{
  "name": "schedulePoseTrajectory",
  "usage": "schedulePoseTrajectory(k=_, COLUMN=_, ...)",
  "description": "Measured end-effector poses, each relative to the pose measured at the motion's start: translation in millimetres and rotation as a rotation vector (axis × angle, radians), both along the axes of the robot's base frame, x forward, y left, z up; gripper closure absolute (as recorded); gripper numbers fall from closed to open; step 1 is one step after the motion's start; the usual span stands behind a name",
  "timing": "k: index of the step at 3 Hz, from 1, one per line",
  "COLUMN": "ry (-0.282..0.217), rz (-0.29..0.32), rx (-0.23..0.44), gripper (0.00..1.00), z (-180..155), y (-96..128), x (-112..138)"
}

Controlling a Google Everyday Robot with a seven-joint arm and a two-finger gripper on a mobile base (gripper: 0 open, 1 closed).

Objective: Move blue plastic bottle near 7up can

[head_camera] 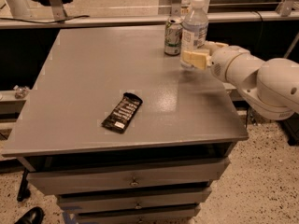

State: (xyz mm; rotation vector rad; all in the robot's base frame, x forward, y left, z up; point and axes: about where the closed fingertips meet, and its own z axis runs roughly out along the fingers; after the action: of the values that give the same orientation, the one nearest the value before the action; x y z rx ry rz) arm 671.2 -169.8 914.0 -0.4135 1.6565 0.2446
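The blue plastic bottle [195, 24], clear with a white cap and a white-and-blue label, stands upright at the table's far right. The 7up can [173, 36], silver-white and green, stands just left of it, close but with a small gap. My gripper [195, 51] reaches in from the right on a white arm and is shut on the bottle's lower part. One cream finger [195, 59] crosses the bottle's front above its base.
A flat black snack wrapper [122, 112] lies near the front middle of the grey table [84, 78]. The table has drawers below. A shelf edge and metal frame run behind the far edge. My white arm [261, 78] hangs over the right edge.
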Motion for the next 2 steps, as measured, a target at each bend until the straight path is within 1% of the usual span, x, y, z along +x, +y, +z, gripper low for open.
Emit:
schedulePoseTrajectory(k=1, ry=-0.025, rz=-0.036, rx=-0.038, gripper=1.00, z=12.6, y=-24.0, x=22.0)
schedulePoseTrajectory(k=2, ry=-0.030, rz=-0.062, rx=-0.051, gripper=1.00, z=13.0, y=-44.6, x=38.7)
